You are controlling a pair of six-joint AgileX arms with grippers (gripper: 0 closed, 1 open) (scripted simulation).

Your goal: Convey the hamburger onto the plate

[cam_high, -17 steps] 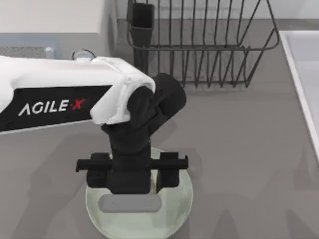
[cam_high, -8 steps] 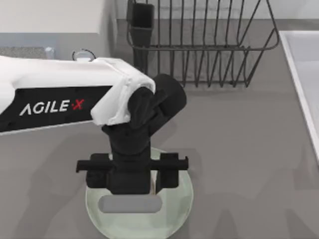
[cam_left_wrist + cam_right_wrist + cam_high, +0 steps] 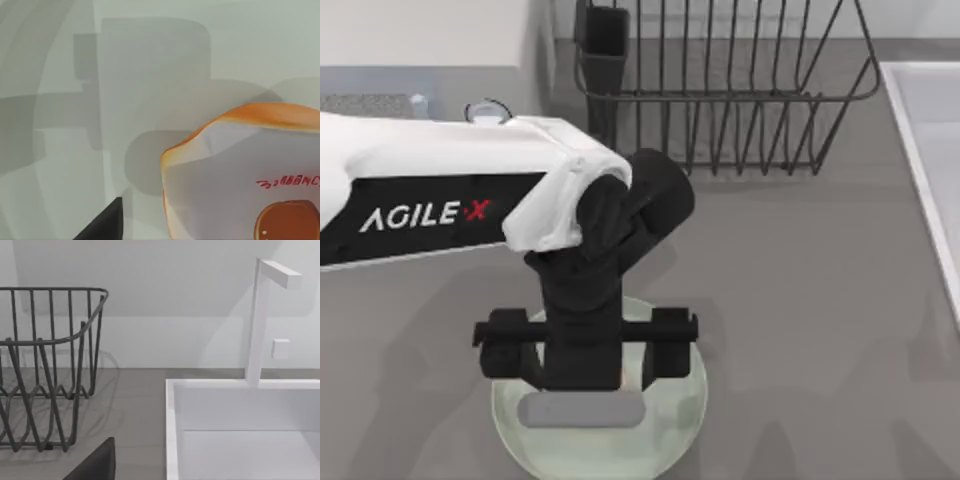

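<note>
The pale green plate (image 3: 670, 430) lies at the near middle-left of the grey counter. My left gripper (image 3: 585, 362) hangs directly over it, open, with its two finger blocks spread wide. In the left wrist view the hamburger (image 3: 240, 170), orange-edged with a white top and a red-orange spot, rests on the plate's surface (image 3: 150, 75). One dark fingertip (image 3: 104, 227) stands clear of it to the side. From above, the wrist hides the hamburger. A dark part of my right gripper (image 3: 95, 465) shows near the rack and sink.
A dark wire dish rack (image 3: 720, 90) stands at the back, with a dark cup holder (image 3: 605, 40) on its left end. A white sink (image 3: 930, 150) with a faucet (image 3: 260, 320) runs along the right edge. Bare counter (image 3: 820, 330) lies right of the plate.
The left gripper's finger blocks have spread slightly further apart over the plate. The arm has barely shifted.
</note>
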